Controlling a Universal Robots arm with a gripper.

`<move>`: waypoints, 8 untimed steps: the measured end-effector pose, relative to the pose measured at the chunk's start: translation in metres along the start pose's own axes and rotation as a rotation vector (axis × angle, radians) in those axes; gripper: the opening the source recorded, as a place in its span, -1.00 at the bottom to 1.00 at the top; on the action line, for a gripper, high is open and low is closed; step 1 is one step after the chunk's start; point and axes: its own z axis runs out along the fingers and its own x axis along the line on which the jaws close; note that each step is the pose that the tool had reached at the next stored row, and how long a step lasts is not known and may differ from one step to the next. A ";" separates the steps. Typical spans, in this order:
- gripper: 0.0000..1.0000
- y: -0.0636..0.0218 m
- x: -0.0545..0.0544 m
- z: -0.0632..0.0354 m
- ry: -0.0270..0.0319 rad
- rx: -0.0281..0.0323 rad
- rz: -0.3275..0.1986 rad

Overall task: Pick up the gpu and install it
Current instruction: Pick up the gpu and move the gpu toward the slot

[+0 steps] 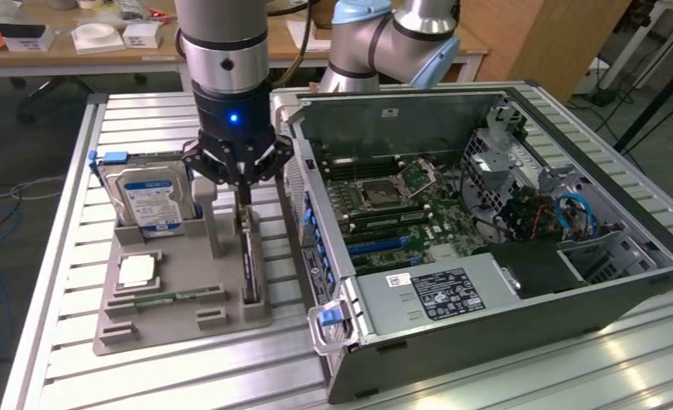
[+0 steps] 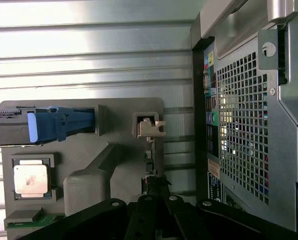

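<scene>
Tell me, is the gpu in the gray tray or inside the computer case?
In the tray: the gpu stands on edge in a slot, outside the case, with the pincer directly above.

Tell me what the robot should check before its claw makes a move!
1. Is the claw lined up over the gpu? Ok, it hangs right above the card's top edge.
2. Is the gpu upright in the gray tray? Ok.
3. Is the claw touching the gpu? Cannot tell.
4. Is the hard drive out of the way? Ok, it stands in its own slot beside the gpu's.
5. Is the computer case open, with the motherboard uncovered? Ok.
</scene>
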 end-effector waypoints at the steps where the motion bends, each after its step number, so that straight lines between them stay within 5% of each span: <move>1: -0.79 0.0000 0.000 0.0000 0.0001 0.0000 0.000; 8: -0.66 0.0000 0.000 0.0000 0.0001 0.0000 0.000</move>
